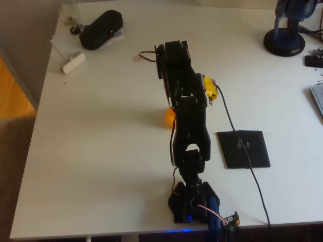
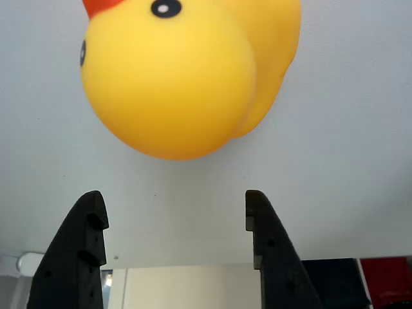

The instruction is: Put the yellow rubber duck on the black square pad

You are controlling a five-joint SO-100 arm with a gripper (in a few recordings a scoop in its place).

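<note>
Presently claw [image 2: 170, 241] part open, holding nothing, just short of the yellow rubber duck [image 2: 187, 71], which sits on the white desk [image 1: 101, 151] beside the arm, well apart from the black square pad [image 1: 243, 149]. Risks: glossy round head could squirt from closing tips; the cable [image 1: 255, 181] lying across the pad may unsettle placement.

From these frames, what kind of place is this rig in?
Probably a home or office desk, not a lab: a white table over wood flooring, a black pouch and a microphone stand at the far edge, with the yellow rubber duck as prop.
</note>
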